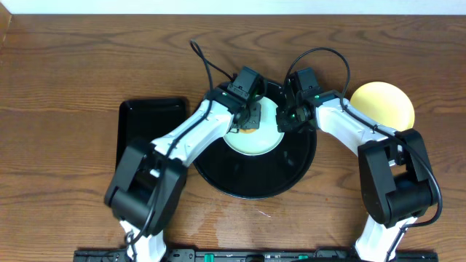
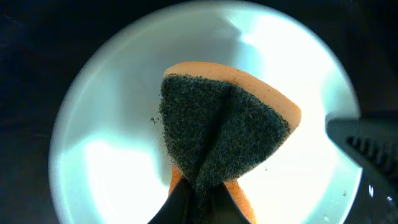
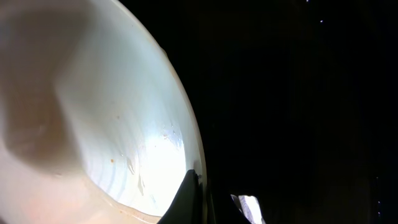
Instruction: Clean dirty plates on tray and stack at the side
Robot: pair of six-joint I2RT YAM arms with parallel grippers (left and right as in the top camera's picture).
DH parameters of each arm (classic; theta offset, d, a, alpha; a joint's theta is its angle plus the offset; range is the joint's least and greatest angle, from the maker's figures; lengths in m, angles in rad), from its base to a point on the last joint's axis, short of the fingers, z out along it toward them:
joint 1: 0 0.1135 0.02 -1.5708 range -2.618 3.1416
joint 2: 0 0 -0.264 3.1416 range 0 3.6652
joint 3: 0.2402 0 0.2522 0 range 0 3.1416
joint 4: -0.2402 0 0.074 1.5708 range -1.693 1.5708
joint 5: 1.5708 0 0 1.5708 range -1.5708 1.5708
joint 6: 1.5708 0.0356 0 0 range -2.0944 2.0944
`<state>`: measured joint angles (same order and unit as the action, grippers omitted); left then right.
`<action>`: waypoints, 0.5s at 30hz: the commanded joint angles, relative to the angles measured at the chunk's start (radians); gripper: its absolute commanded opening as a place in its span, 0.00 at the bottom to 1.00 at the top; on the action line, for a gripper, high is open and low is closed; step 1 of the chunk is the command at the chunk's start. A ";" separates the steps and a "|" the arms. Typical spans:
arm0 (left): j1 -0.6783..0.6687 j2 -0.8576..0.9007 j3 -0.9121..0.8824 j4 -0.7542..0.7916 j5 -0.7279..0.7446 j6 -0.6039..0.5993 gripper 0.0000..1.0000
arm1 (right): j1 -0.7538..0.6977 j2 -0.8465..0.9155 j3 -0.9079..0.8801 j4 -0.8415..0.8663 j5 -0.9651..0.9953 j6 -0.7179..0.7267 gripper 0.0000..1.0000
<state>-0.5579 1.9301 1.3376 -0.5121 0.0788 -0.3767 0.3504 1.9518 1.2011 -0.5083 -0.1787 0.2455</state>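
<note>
A pale mint plate (image 1: 261, 138) lies on the round black tray (image 1: 247, 182). My left gripper (image 1: 247, 120) is shut on a folded sponge (image 2: 224, 124), dark scourer side out over orange foam, and holds it over the plate (image 2: 112, 162). My right gripper (image 1: 287, 116) is shut on this plate's right rim; in the right wrist view its fingers (image 3: 189, 193) pinch the rim, and small orange specks dot the plate's surface (image 3: 124, 124). A pale yellow plate (image 1: 382, 105) rests on the bare wood to the right of the tray.
A smaller rectangular black tray (image 1: 145, 131) lies left of the round one. Both arms cross over the round tray. The right gripper's body (image 2: 367, 146) shows at the edge of the left wrist view.
</note>
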 commanded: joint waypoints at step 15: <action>0.263 -0.195 0.036 -0.354 -0.155 0.003 0.07 | 0.003 0.035 -0.027 -0.035 0.077 -0.003 0.01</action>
<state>-0.3809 1.8267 1.3422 -0.7757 0.0719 -0.3767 0.3504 1.9518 1.2026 -0.5121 -0.1749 0.2455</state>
